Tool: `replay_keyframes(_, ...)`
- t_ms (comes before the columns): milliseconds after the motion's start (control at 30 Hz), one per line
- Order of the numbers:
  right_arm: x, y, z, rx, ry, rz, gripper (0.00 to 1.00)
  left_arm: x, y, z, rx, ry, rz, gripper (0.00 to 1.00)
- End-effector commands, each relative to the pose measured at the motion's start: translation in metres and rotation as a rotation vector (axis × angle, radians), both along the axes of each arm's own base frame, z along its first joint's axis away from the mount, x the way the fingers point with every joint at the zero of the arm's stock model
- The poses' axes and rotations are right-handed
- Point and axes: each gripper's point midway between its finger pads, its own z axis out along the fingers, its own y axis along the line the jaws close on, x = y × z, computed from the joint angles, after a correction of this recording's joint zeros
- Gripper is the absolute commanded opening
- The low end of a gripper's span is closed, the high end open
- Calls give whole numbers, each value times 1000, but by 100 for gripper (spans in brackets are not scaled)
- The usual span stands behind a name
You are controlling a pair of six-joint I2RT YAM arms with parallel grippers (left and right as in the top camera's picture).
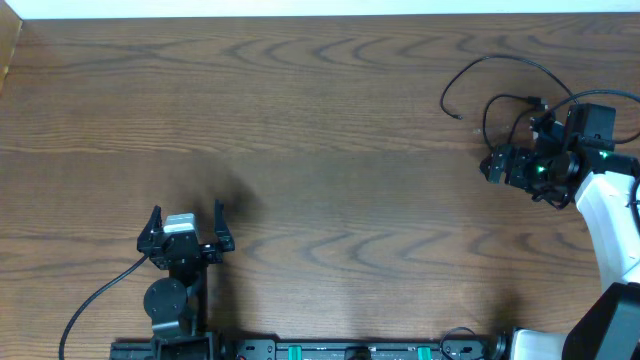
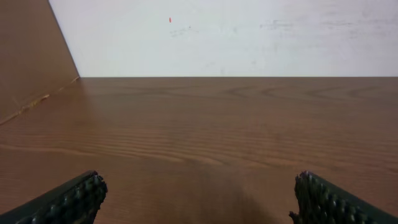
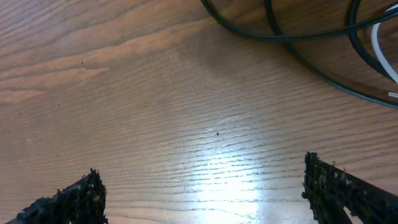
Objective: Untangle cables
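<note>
Black cables (image 3: 277,35) loop near the table's (image 1: 300,120) far edge, bare wood spreading left.

Nothing legible: no writing, label, brand or number shows on the tabletop (image 1: 300,120) or the pale wall (image 2: 249,37) behind it.

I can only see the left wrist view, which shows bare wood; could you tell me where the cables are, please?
Observer: The black cables lie looped at the far right of the overhead view.
Operator: Is the right hand holding any?
Observer: No, the right hand is open and empty; its wrist view also shows a white cable beside the black ones.
Operator: And my left hand?
Observer: The left hand is open at the front left, well away from them.
</note>
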Motion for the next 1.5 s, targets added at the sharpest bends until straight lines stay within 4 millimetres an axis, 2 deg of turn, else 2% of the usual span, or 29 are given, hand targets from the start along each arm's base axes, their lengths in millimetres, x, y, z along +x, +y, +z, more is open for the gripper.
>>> replay_keyframes(0, 2, 2, 1, 10, -1, 2, 99, -1, 1, -15, -22, 43, 8, 97)
replay_keyframes(600, 2, 2, 1, 9, -1, 2, 99, -1, 1, -15, -22, 43, 8, 97)
replay_keyframes(700, 4, -2, 7, -20, -31, -5, 99, -1, 1, -15, -22, 43, 8, 98)
replay_keyframes(900, 8, 3, 32, -74, -247, 14, 99, -1, 1, -15, -22, 43, 8, 98)
replay_keyframes(1067, -8, 10, 38, -113, -448, 21, 99, -1, 1, -15, -22, 43, 8, 97)
replay_keyframes(1467, -64, 23, 30, -174, -831, 27, 99, -1, 1, -15, -22, 43, 8, 98)
